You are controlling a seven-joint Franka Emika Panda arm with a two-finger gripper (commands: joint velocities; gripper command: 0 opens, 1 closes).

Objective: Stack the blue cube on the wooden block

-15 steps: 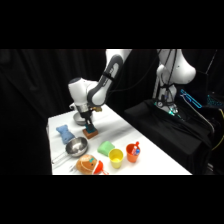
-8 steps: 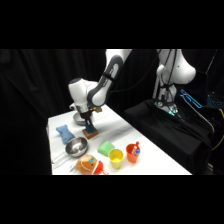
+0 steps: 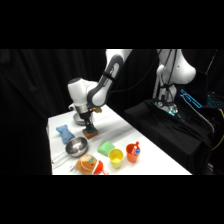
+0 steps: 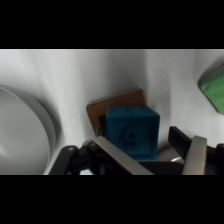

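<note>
The small teal-blue cube (image 4: 132,131) rests on the flat orange-brown wooden block (image 4: 112,106), whose edge shows behind and to the left of it. My gripper (image 4: 149,145) straddles the cube and is open: the left finger (image 4: 117,156) lies close along the cube's lower left, while the right finger (image 4: 195,154) stands apart from its side. In the side view my gripper (image 3: 89,125) hangs low over the wooden block (image 3: 91,134) near the middle of the white table (image 3: 155,157); the cube is mostly hidden there.
A steel bowl (image 3: 76,146) sits just left of the block and fills the wrist view's left edge (image 4: 20,131). A light blue plush (image 3: 64,132) lies to the left; a green soft shape (image 3: 106,147), yellow cup (image 3: 116,158), orange cup (image 3: 133,151) and orange toy (image 3: 89,163) lie towards the front.
</note>
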